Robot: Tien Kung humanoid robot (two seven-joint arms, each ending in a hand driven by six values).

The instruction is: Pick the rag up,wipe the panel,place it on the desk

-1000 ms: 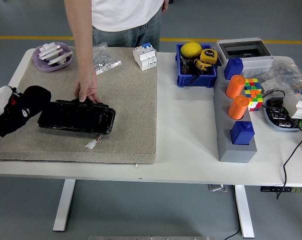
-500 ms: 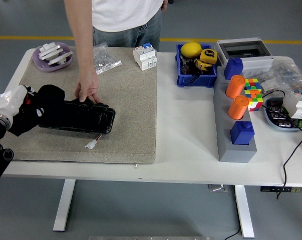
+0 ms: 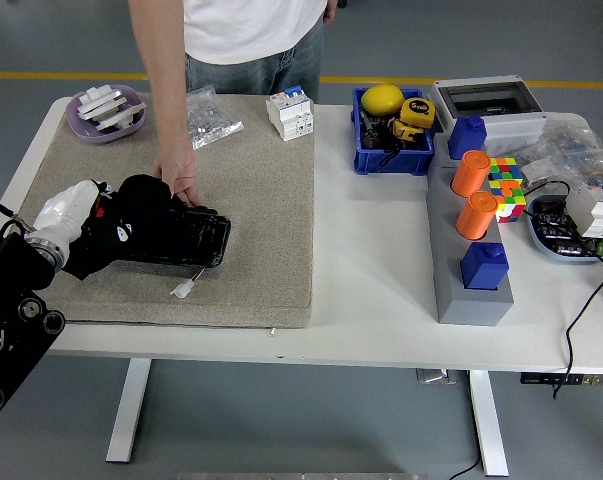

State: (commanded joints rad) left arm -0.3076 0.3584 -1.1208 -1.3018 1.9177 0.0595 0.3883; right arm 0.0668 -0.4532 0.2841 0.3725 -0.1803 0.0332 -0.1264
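Observation:
A black panel (image 3: 189, 240) lies on the beige mat (image 3: 266, 210) at the table's left. My left hand (image 3: 119, 228) comes in from the lower left and is shut on a black rag (image 3: 143, 197), which rests on the left part of the panel. Rag and hand cover the panel's left end. A person standing at the far side presses a hand (image 3: 176, 180) on the panel's far edge, right beside the rag. My right hand is out of the picture.
A small white connector (image 3: 183, 290) on a wire lies just in front of the panel. At the mat's back are a purple dish (image 3: 106, 112), a bag of parts (image 3: 211, 117) and a white breaker (image 3: 289, 112). A blue bin (image 3: 391, 150) and grey block (image 3: 459, 270) stand right.
My left hand has slid right with the rag, from beside the panel's left end onto its surface. The person's hand has stayed on the far edge.

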